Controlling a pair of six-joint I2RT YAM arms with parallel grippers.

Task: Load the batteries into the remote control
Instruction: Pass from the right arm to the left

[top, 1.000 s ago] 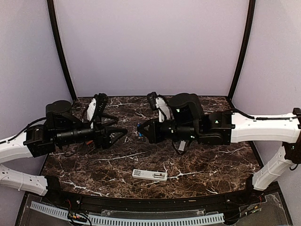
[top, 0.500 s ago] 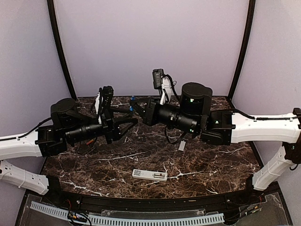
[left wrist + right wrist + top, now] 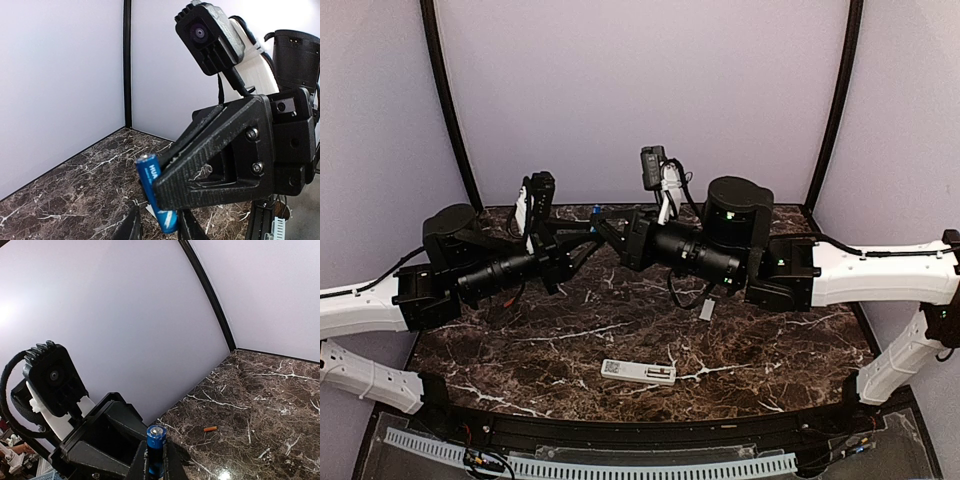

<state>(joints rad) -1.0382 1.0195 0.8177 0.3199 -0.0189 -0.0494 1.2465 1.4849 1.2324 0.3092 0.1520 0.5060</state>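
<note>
Right wrist view is showing the right gripper (image 3: 155, 462) clamping the blue battery (image 3: 156, 437) upright in mid-air, well above the table (image 3: 520, 350). Left gripper (image 3: 161, 227) is closing, its fingers flanking the battery's lower end without clearly touching it. The battery is judged light, rigid and smooth, so liable to slip or roll; a hold across mid-body is looking safest. Orange battery (image 3: 210, 429) is lying on the left side of the table. Remote (image 3: 638, 372) is lying near the front edge, with the cover (image 3: 707, 310) lying apart from it. Both grippers are crowding each other.

Blue batt (image 3: 155, 441) btwn fingers (image 3: 137, 466); orange batt (image 3: 210, 429) on table (image 3: 265, 400).
</note>
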